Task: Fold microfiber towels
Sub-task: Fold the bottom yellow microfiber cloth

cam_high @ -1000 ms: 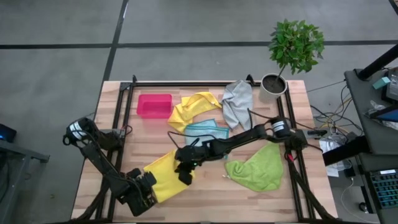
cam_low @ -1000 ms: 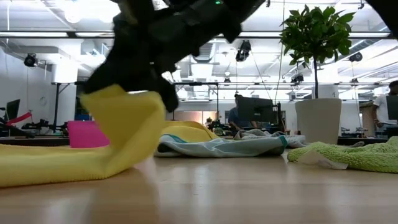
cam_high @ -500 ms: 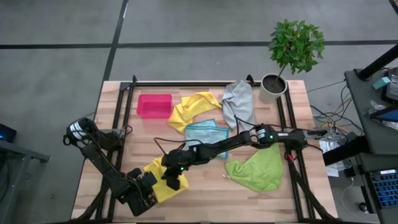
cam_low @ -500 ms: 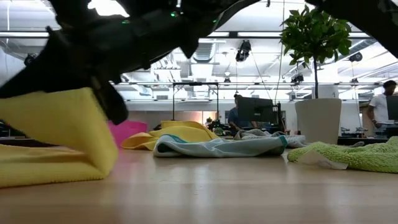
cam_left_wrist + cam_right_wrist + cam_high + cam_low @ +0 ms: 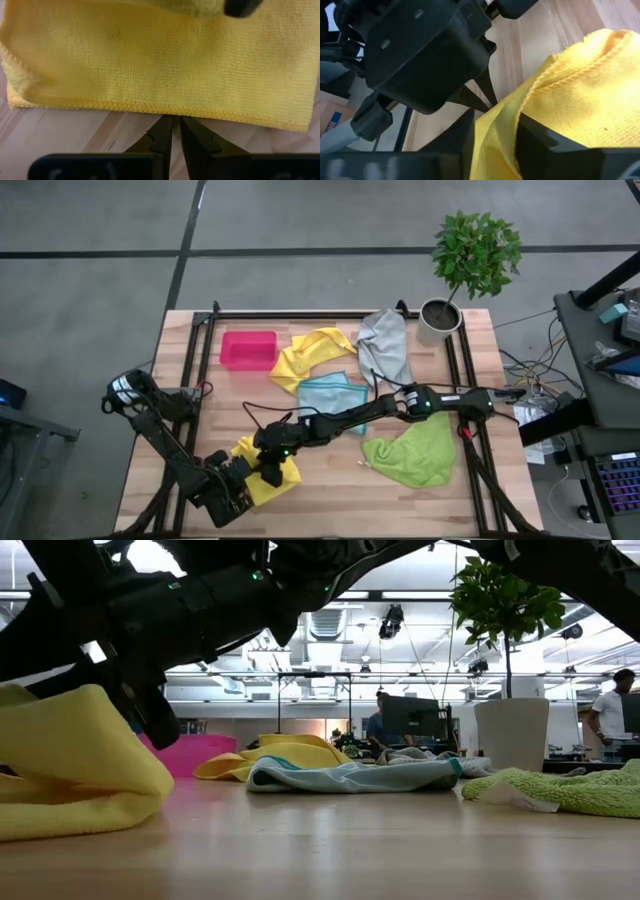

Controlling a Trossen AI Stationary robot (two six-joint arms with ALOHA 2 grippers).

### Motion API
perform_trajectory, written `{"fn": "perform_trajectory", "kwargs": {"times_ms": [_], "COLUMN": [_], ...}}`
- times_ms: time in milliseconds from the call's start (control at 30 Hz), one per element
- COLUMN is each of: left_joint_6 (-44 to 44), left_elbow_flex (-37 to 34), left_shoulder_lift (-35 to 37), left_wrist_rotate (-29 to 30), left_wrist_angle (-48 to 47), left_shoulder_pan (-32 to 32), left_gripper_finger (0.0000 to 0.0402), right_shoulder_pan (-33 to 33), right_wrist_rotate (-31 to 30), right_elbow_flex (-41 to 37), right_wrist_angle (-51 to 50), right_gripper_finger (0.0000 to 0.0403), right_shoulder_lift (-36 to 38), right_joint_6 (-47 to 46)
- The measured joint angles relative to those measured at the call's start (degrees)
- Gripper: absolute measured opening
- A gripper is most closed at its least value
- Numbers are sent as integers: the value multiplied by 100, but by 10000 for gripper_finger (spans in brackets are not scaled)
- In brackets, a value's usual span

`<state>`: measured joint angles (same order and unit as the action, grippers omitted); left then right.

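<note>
Right gripper (image 5: 272, 472) has its fingers around the folded yellow towel (image 5: 262, 472); left gripper (image 5: 172, 131) is closed on the towel's edge; no readable writing

Premises: open-plan robotics lab or workshop. Evidence: wooden tabletop (image 5: 330, 480) on a black frame, standing on a grey concrete floor (image 5: 300, 240); exposed ceiling services and strip lights (image 5: 330, 615); desks with a monitor (image 5: 410, 720); cable-strewn equipment bench (image 5: 610, 330); a person (image 5: 612, 715) at the far side; potted plant (image 5: 470, 260).
</note>
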<state>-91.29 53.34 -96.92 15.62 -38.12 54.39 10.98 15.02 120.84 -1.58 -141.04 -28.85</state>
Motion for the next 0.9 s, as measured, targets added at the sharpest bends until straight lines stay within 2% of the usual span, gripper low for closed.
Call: {"fn": "perform_trajectory", "kwargs": {"times_ms": [200,367,633,900], "left_joint_6": [-4,-9,11,15], "left_elbow_flex": [0,-7,23,31], "left_shoulder_lift": [1,102,638,1241], "left_wrist_rotate": [-9,-129,-191,-218], "left_wrist_angle": [7,85,-8,-172], "left_shoulder_pan": [-2,-7,-6,-4], "left_gripper_finger": [24,24,24,24], "right_shoulder_pan": [0,0,2,2], "right_wrist_rotate": [1,0,22,-3], "right_elbow_flex": [4,4,51,44], "right_wrist_angle": [13,10,0,19], "right_gripper_finger": [170,192,192,179], "right_shoulder_lift": [3,3,15,23], "right_joint_6": [80,577,1915,1999]}}
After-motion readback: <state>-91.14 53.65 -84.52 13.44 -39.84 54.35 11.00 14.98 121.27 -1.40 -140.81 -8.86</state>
